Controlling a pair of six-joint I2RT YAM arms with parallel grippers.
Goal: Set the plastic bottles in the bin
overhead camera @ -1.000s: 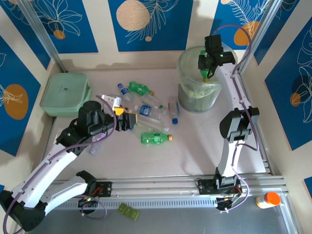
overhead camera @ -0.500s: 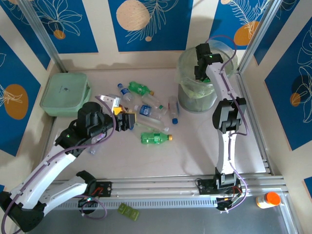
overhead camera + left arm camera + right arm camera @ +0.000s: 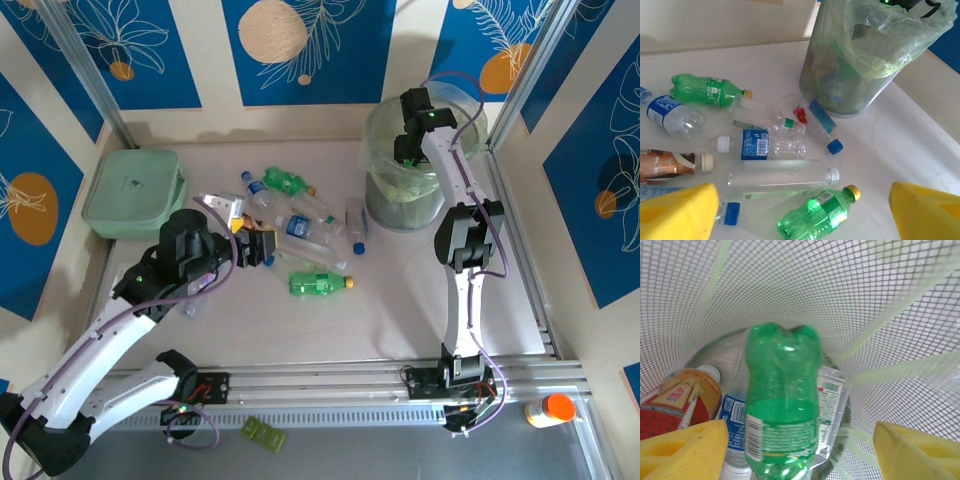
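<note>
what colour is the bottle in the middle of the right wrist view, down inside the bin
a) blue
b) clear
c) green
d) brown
c: the bottle seen between the spread fingers of the right pincer is green, with the mesh wall of the bin around it.

A robotics laboratory test cell is indicated. A pale table (image 3: 400, 300) is fenced by aluminium profile posts (image 3: 85, 70) and walled with printed blue-and-cream leaf panels (image 3: 300, 50), set up like a backdrop. A left arm (image 3: 110, 335) and a right arm (image 3: 465, 300) are bolted to a slotted aluminium rail (image 3: 330, 385) at the near edge. Purple cables (image 3: 128, 312) are left exposed along them, and a bare green circuit board (image 3: 263, 433) is seen lying beside the rail.
</note>
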